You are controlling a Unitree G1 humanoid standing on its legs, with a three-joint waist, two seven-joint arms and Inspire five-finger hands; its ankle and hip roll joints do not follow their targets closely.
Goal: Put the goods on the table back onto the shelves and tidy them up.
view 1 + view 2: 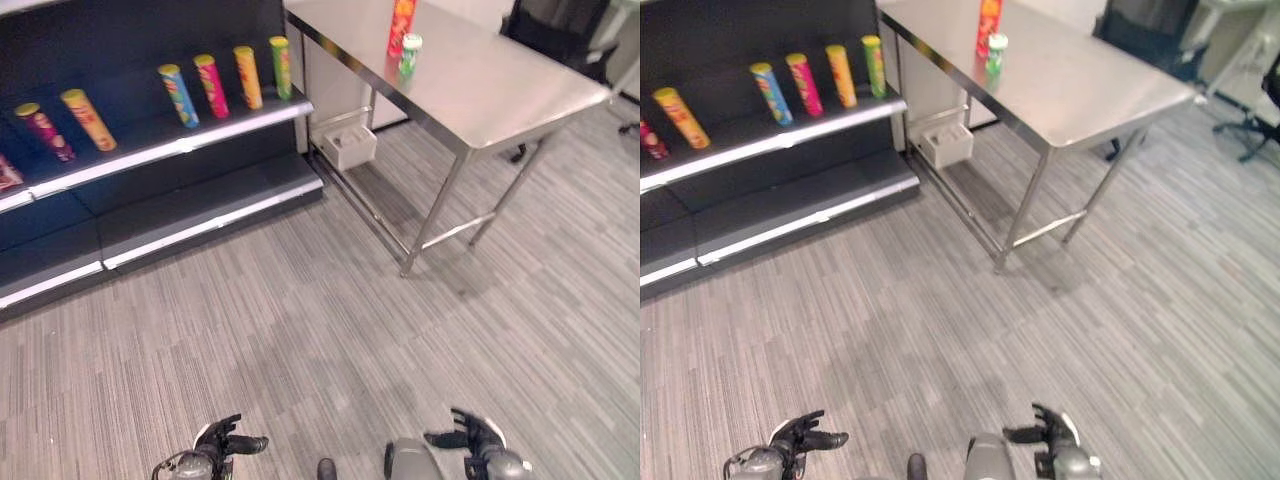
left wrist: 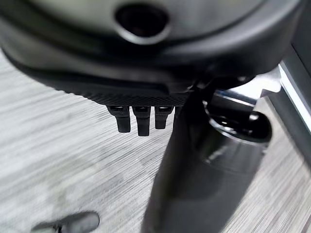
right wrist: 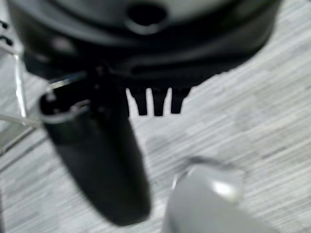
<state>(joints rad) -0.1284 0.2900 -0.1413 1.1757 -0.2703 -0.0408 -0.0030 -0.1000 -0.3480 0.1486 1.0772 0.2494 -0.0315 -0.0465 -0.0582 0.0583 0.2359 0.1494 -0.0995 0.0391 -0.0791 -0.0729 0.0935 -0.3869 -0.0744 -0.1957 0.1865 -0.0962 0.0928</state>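
On the steel table [image 1: 500, 100] at the upper right stand a tall red-orange tube can [image 1: 401, 26] and a smaller green can [image 1: 409, 54] in front of it. The dark shelf unit [image 1: 150, 150] at the upper left carries a row of several tube cans, among them a blue one [image 1: 178, 95], a pink one [image 1: 211, 86], an orange one [image 1: 247, 76] and a green one [image 1: 281, 67]. My left hand [image 1: 228, 441] and right hand [image 1: 470, 437] hang low over the carpet, far from table and shelf, fingers straight and empty. The wrist views show the left hand's fingers [image 2: 138, 119] and the right hand's fingers [image 3: 158, 101] extended over the floor.
A white box [image 1: 348, 146] sits on the floor under the table beside the shelf end. A dark office chair [image 1: 560, 35] stands behind the table. The lower shelf board [image 1: 200, 215] is bare. Grey striped carpet lies between me and the furniture.
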